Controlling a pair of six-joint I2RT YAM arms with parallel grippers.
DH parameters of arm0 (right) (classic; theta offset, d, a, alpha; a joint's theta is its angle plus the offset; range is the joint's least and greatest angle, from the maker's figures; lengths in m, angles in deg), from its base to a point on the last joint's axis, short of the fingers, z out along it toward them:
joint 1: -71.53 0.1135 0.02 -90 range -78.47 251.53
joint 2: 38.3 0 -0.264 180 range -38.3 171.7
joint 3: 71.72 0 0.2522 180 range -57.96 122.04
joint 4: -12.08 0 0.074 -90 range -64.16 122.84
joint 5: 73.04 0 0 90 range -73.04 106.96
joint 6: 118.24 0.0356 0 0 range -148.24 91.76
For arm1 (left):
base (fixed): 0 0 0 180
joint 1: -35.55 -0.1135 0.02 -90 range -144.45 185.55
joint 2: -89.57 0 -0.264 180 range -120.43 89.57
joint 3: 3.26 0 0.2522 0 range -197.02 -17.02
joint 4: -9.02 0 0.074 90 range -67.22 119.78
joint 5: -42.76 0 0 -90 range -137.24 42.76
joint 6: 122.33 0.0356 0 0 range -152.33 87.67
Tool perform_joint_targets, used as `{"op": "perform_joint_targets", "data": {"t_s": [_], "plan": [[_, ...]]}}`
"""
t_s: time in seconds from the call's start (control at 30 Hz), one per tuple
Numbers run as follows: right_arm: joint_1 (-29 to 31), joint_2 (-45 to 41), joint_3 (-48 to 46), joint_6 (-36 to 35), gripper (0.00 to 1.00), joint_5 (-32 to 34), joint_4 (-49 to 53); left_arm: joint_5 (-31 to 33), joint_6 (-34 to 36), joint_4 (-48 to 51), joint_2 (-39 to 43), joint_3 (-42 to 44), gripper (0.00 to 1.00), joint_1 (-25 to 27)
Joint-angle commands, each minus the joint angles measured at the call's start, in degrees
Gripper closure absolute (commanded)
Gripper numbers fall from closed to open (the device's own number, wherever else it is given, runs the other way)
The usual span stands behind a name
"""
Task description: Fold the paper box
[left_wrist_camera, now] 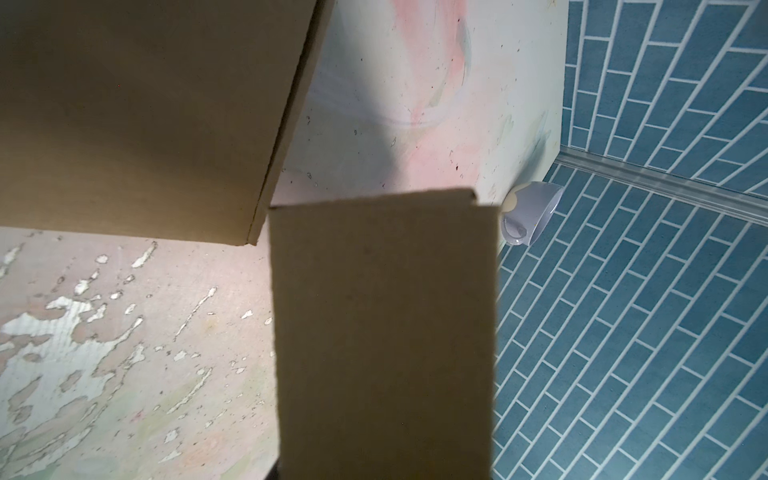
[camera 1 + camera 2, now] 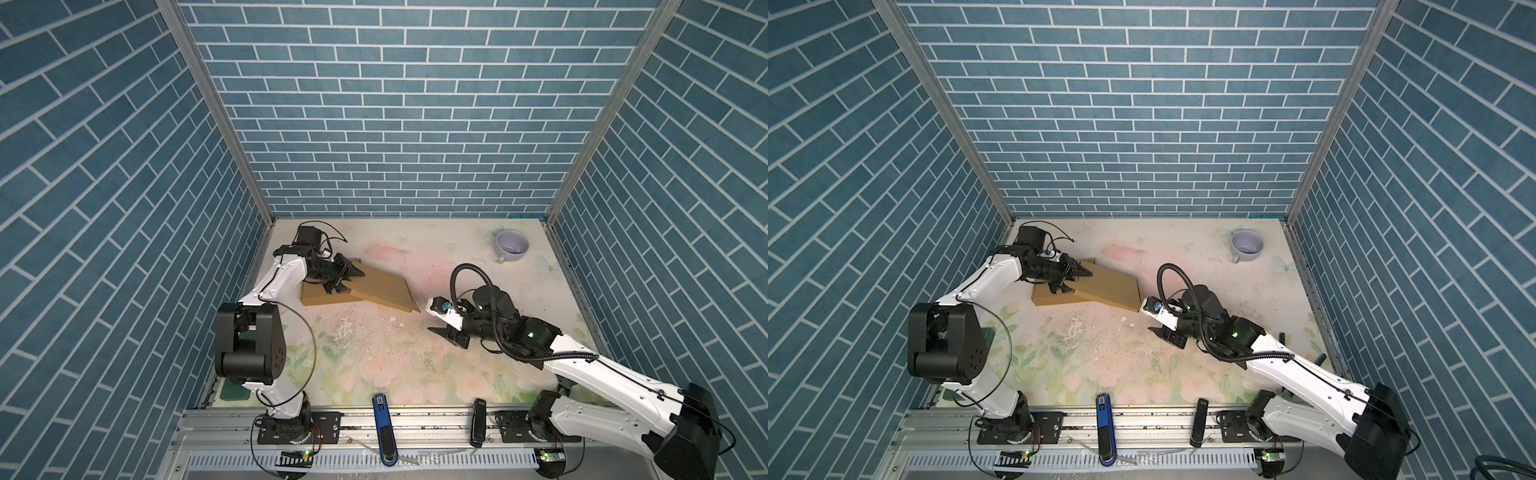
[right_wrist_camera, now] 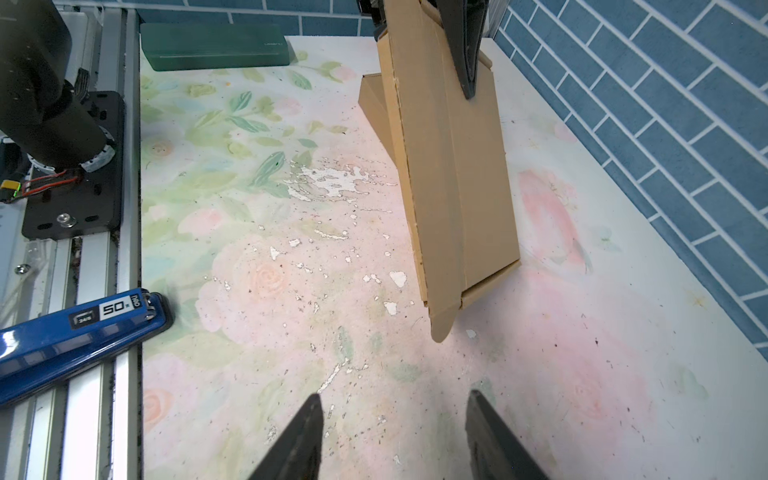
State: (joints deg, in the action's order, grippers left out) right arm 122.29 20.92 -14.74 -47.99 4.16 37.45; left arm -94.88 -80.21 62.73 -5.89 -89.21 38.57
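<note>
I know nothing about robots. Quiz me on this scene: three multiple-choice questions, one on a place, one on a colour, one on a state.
1. The pale purple ceramic cup stands: A) on the front rail B) near the floral-print table's far right corner C) in the table's middle.
2. The long stapler lying across the grey metal front rail is: A) red B) blue C) yellow.
3. The right hand is: A) open and empty B) shut on the cup C) shut on the stapler.
Answers: 1 B, it sits far back on the right; 2 B, its body is blue; 3 A, its fingers stand apart, nothing between.
</note>
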Motion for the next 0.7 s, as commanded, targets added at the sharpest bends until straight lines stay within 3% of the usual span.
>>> {"op": "perform_joint_targets", "data": {"t_s": [0.0, 0.17, 0.3, 0.37, 0.67], "plan": [[0.49, -0.90, -0.02, -1.83, 0.40, 1.00, -1.54, -3.13, -7.60, -3.18, 1.08, 2.23, 0.91, 0.22], [0.53, 0.94, -0.76, -4.27, 0.31, 2.76, -3.36, -3.84, -10.35, 2.00, 3.11, 1.46, 0.96, 0.97], [0.49, 2.15, -2.43, -5.36, 0.18, 4.89, -6.60, -5.77, -19.69, -6.29, 6.34, 7.14, 0.97, 3.17], [0.50, 2.37, -2.81, -6.06, 0.13, 5.77, -6.80, -5.39, -19.91, -4.53, 7.48, 7.58, 0.98, 3.89], [0.44, 1.69, -5.61, -6.45, 0.09, 7.44, -11.30, -6.22, -22.79, 0.07, 11.92, 6.49, 1.00, 4.36]]}}
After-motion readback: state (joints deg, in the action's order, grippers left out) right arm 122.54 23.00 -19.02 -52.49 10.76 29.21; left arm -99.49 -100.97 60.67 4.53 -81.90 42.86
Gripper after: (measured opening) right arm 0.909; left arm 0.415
